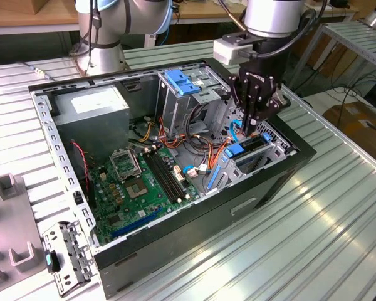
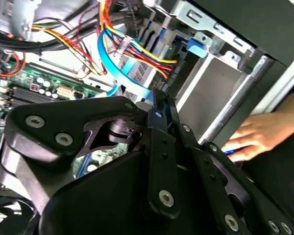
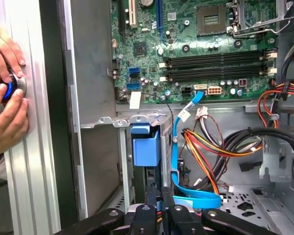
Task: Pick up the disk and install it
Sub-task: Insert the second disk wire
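- Arm reaching down from above into the open computer case point(image 1: 175, 251), wrist vertical, claw point(image 1: 250, 127) pointing straight down over the drive bay at the case's end nearest the counter's point(image 1: 338, 207) edge on the exterior view's right.
- Claw fingers point(image 1: 255, 116) drawn close together, narrow; whether anything is pinched between them cannot be told. Same fingers seen in the first wrist view point(image 3: 159, 215) meeting near a thin blue ribbon cable point(image 3: 176, 147).
- Claw linkage point(image 2: 157, 147) dark and close in the second wrist view.
- Around: green motherboard point(image 1: 138, 182) flat in the case floor, grey power supply point(image 1: 91, 106) at the far corner, metal drive cage with a light-blue latch plate point(image 1: 182, 81) beside the arm, bundle of orange, red and yellow wires point(image 3: 210, 147) crowding the space beside the bay.
- Person's hands point(image 3: 7, 93) resting on the ribbed counter surface just outside the case wall, fingers on a small blue-lit knob point(image 3: 10, 88); a hand point(image 2: 257, 139) also seen in the second wrist view.
- Loose metal bracket point(image 1: 66, 251) lying on the counter near the case's near corner.
- Disk point(image 1: 238, 153) standing on edge in the bay slot, blue carrier end up, directly below the claw tips; blue carrier tab point(image 3: 145, 144) just ahead of the fingers. Contact between claw and disk cannot be told.
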Action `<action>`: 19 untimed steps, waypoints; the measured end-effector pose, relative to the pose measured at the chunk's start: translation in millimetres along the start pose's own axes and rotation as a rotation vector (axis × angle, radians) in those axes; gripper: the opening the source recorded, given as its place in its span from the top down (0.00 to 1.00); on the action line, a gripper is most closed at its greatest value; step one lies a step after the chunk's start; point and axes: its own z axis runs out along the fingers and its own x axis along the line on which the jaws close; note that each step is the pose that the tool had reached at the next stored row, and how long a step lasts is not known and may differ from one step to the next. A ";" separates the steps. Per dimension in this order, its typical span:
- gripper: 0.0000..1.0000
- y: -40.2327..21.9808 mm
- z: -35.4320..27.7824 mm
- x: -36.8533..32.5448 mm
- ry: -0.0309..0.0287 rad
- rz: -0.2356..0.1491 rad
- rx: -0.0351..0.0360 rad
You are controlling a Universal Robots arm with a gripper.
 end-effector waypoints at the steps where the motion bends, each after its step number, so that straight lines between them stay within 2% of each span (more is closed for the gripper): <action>1: 0.84 0.1 0.2 1.1 -0.0159 0.002 0.0008; 2: 0.84 0.2 0.6 2.3 -0.0303 0.003 0.0015; 3: 0.84 0.1 1.0 4.3 -0.0478 0.005 0.0021; 4: 0.84 0.0 1.4 6.1 -0.0597 0.006 0.0027; 5: 0.84 -0.1 5.6 18.8 -0.0889 0.010 0.0086; 6: 0.84 2.5 9.4 27.8 -0.1054 0.011 0.0319; 7: 0.84 5.6 12.8 32.7 -0.1389 0.015 0.0365; 8: 0.84 1.9 15.9 32.2 -0.1476 0.022 0.0349; 9: 0.84 2.0 18.0 32.5 -0.1535 0.023 0.0345; 11: 0.84 2.2 19.7 32.6 -0.1611 0.023 0.0339; 16: 0.84 2.5 23.8 32.4 -0.1742 0.025 0.0330; 19: 0.84 2.6 24.6 32.3 -0.1768 0.025 0.0328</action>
